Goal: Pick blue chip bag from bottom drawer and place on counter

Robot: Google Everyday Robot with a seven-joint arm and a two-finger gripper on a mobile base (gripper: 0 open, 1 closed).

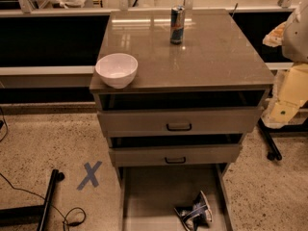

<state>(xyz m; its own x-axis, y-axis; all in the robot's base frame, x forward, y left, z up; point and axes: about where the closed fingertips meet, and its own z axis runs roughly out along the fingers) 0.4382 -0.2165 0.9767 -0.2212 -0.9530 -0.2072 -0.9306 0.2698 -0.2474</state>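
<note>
While the three-drawer cabinet stands square to the camera, its counter (216, 57) shows a glossy grey-brown stone-look slab with pale reflections near the back edge.

Surface:
- Drink can (177, 25), blue and silver, upright near the back centre of the counter.
- White bowl (116, 70) at the front left corner, its rim slightly over the edge.
- Can and bowl well apart.

Room:
- Speckled beige floor (48, 138).
- Blue tape X (90, 174) on the floor left of the cabinet.
- Black bar (48, 196) and thin black cable (29, 194) at lower left.
- Black wheeled leg (267, 138) at right.
- Dark band and pale rails behind the cabinet.

Drawers:
- Top drawer (144, 121) and middle drawer (144, 155), each with a black pull, are partly out, with dark gaps above them.
- Bottom drawer (154, 196) extends furthest; flat floor, low side walls.

Task object: blue chip bag (195, 211) lies on the bottom drawer floor, front right, near the right wall. Small, crumpled, dark blue foil with white and silver patches; one end flares upward.

Gripper (285, 107): among cream and white arm parts at the right edge, just beside the counter's front right corner, well apart from the bag. Whether it is released or clenched: released.
</note>
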